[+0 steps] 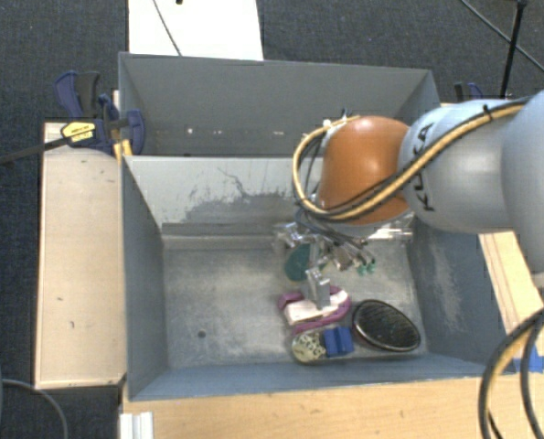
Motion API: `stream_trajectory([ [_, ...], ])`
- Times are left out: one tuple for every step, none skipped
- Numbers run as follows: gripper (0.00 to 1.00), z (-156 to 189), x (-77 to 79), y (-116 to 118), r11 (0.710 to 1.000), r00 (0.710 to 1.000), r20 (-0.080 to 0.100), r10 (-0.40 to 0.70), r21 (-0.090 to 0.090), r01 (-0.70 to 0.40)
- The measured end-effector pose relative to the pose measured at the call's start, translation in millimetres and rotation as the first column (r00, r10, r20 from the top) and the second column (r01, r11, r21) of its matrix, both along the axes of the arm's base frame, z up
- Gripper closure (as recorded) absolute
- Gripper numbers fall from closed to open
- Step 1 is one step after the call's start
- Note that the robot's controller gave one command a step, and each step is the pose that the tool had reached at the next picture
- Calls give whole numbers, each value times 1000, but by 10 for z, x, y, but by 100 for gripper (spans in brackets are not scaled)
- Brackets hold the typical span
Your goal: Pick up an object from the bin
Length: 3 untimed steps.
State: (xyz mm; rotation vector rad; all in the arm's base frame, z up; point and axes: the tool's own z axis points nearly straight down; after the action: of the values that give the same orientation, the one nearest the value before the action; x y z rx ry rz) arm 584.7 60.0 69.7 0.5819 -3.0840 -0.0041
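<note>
Near the bin's (208, 327) front wall: my arm (477, 167) enters from the right, wrist bent down, gripper (319, 290) over a white-and-purple piece (305, 314). Spread or closed, cannot tell.

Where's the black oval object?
The black oval object lies by the bin's front wall, lower right in the camera view, just right of the blue block and below-right of the gripper.

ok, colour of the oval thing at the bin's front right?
The oval thing is black, finely dotted on top; the camera view shows it.
</note>
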Motion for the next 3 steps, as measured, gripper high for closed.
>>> stream_trajectory([
  [0, 325, -31, -78, 998, 998, 11, 57, -1, -57],
  [0, 310, 1, -68, 995, 995, 13, 102, -1, -102],
  [0, 21, 82, -59, 944, 944, 11, 330, -2, -330],
])
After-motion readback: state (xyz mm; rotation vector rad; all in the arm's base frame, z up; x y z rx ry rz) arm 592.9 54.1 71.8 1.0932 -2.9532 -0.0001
